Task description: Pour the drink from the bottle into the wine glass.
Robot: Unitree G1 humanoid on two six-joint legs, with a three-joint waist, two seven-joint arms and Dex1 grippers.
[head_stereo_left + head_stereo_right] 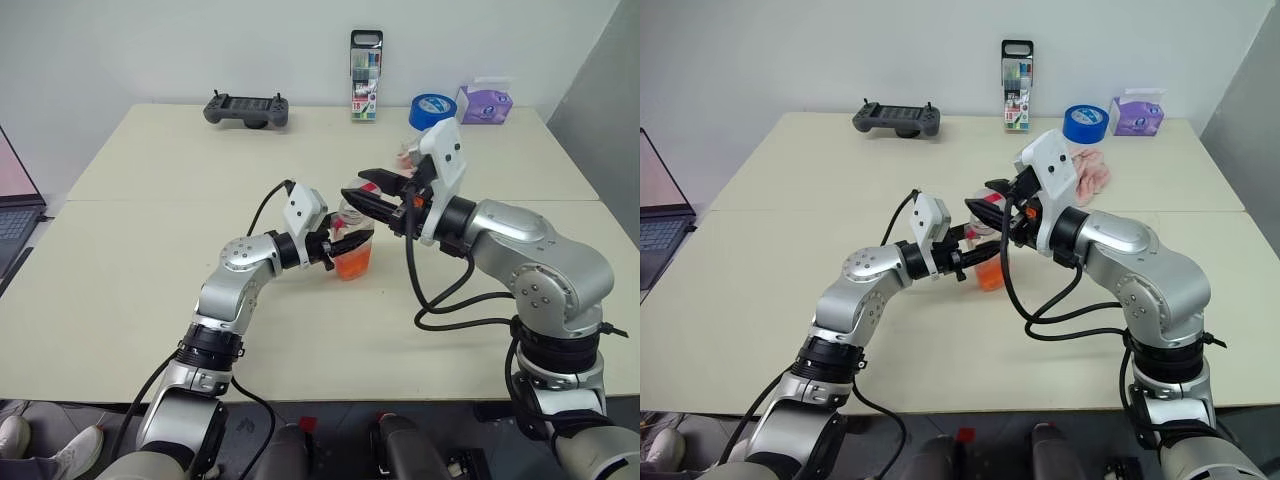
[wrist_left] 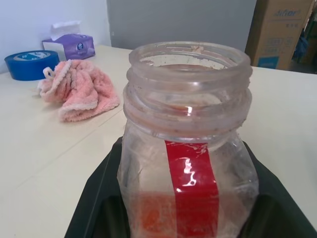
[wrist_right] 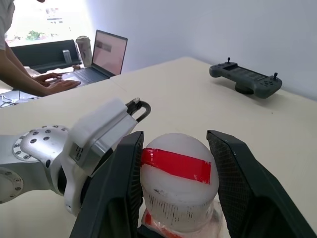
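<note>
Since the pour needs an open neck, I have the bottle clamped low in my left gripper, jaws tight on both sides of its body. It stands upright near the middle of the table. Upright matters: the drink, orange-red, fills only the bottom part, and with the neck open any tilt now would send it toward the mouth. The left wrist view shows the threaded mouth bare, no cap on it.

My right gripper hangs just above the bottle's mouth and points across toward the left one. Its fingers are part-closed on the white cap with its red tape strip. Both pads look pressed to the cap's sides, so I read it as gripped and off the threads. One arm steadies the bottle, the other takes the cap; that split is why both meet at this spot.

As I judge it, the uncapping is done and the pour not yet begun. The cap needs putting down somewhere clear first.

Clutter sits well apart at the far edge: pink cloth, blue tape roll, tissue box, marker case, game controller. A person's hands work at a laptop off to my left.
</note>
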